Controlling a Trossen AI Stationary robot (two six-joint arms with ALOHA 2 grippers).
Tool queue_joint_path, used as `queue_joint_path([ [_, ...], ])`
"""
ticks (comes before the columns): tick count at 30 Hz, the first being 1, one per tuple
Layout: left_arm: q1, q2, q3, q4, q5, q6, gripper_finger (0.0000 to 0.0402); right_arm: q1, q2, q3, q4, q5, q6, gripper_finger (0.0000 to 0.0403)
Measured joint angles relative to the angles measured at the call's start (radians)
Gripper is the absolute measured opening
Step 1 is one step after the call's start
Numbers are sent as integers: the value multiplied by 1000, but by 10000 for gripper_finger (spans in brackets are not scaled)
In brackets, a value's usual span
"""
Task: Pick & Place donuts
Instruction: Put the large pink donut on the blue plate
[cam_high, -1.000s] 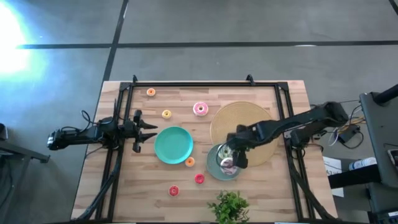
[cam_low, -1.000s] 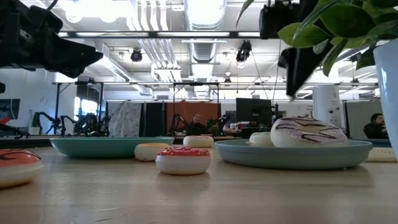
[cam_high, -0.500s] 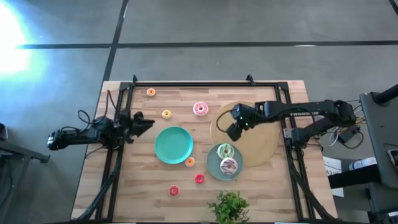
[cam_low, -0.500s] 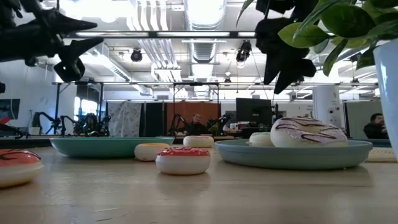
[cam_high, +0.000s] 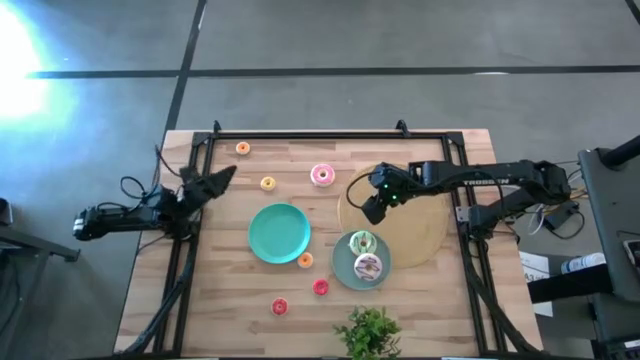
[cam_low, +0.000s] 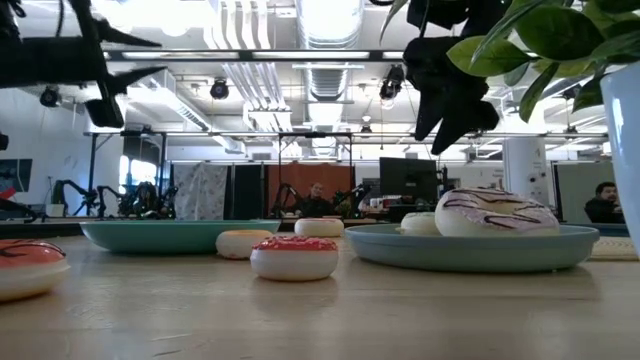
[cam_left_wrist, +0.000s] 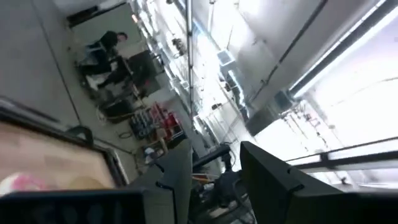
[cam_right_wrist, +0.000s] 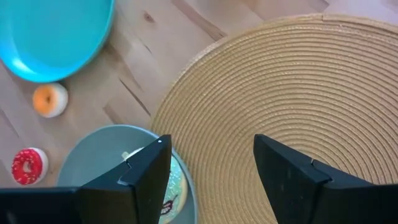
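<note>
On the grey-teal plate (cam_high: 345, 272) lie the green donut (cam_high: 362, 243) and the white-purple donut (cam_high: 367, 266), the latter also in the low view (cam_low: 495, 212). The pink donut (cam_high: 322, 176) lies on the wood near the far edge. Small donuts rest on the table: orange (cam_high: 243, 148), yellow (cam_high: 267, 183), orange (cam_high: 305, 260), red (cam_high: 320, 287), red (cam_high: 279, 306). My right gripper (cam_high: 372, 205) hangs open and empty above the woven mat's left edge (cam_right_wrist: 211, 168). My left gripper (cam_high: 215, 180) is open and empty at the table's left side, tipped up toward the room (cam_left_wrist: 214, 177).
A bare teal plate (cam_high: 279, 233) sits left of centre. The tan woven mat (cam_high: 420, 225) lies under my right arm. A potted plant (cam_high: 368, 330) stands at the near edge. A black frame rail (cam_high: 300, 138) borders the table. People sit in the room beyond.
My right gripper has moved from above the grey-teal plate toward the far edge and now hangs over the mat's left edge; both donuts stay on the plate. My left gripper has risen and shifted toward the table's far edge and tipped upward.
</note>
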Motion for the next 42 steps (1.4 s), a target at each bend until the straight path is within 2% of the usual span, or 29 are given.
queue_joint_path([
  [3,0,111,13,-17,-8,-76,110,-8,0,-13,2,0,0,219],
  [6,0,281,66,-9,-7,-125,110,-23,0,-25,2,2,-2,219],
  [10,10,547,190,-17,32,-144,110,-48,0,-37,2,0,-24,219],
  [13,49,740,310,-89,92,-123,110,-62,0,-42,3,-1,-33,219],
  [15,101,859,396,-149,172,-93,110,-64,0,-42,2,0,-34,219],
  [17,173,967,466,-217,299,-39,110,-64,-1,-42,2,-1,-34,219],
  [20,293,1094,578,-216,482,47,110,-62,-6,-43,1,-1,-38,219],
  [25,452,1258,695,-266,666,135,112,-56,-21,-43,-8,3,-37,219],
  [28,507,1325,764,-279,753,165,126,-54,-31,-45,-18,8,-36,219],
  [34,515,1511,932,-415,810,195,184,-53,-46,-59,-16,42,-31,219],
  [38,513,1637,1052,-581,782,253,189,-53,-46,-60,-16,60,-33,219],
  [42,513,1710,1161,-708,744,334,190,-53,-46,-61,-15,62,-33,219],
])
